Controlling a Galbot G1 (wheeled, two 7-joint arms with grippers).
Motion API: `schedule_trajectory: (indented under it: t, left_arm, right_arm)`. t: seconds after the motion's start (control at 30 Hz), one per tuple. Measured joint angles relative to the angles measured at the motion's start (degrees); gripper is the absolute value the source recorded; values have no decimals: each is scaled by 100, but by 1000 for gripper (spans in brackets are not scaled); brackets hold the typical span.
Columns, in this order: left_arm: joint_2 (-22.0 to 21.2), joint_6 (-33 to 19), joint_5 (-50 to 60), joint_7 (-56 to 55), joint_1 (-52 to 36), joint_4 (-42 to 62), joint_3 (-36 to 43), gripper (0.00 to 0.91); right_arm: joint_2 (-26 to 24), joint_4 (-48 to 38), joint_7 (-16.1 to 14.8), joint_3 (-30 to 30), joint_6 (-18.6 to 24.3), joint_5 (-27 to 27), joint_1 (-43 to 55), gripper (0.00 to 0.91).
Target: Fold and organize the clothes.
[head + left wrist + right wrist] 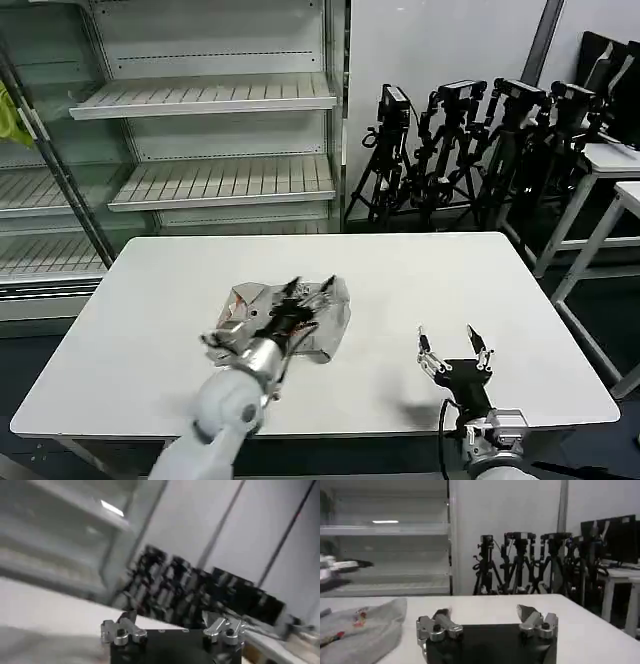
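My left gripper [308,286] hovers spread over the crumpled grey shirt [325,325] mid-table [150,330], holding nothing; my arm hides much of the fabric. Right gripper [453,338] waits open near the front edge.

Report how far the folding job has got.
Done: nothing looks folded; the light grey soft-fabric shirt lies crumpled on the white table. In hand: the left gripper, fingers open, is over the shirt. The right gripper waits open above bare table nearby. Left: folding and organizing.
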Motion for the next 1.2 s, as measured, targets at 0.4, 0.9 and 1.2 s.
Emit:
schedule_trajectory:
  t: [0.4, 0.9, 1.2]
  left_arm:
    - [194, -401, 1733, 158, 1783, -1058, -1603, 907]
    - [258, -463, 2275, 239, 2720, -1640, -2349, 907]
    - [257, -447, 2371, 255, 2848, -1699, -2455, 907]
  right_arm:
    - [201, -354, 29, -435, -453, 481, 733, 907]
    - [256, -1802, 213, -1235, -1529, 3126, 2617, 907]
    - [195, -2405, 347, -1720, -1742, 4272, 3323, 756]
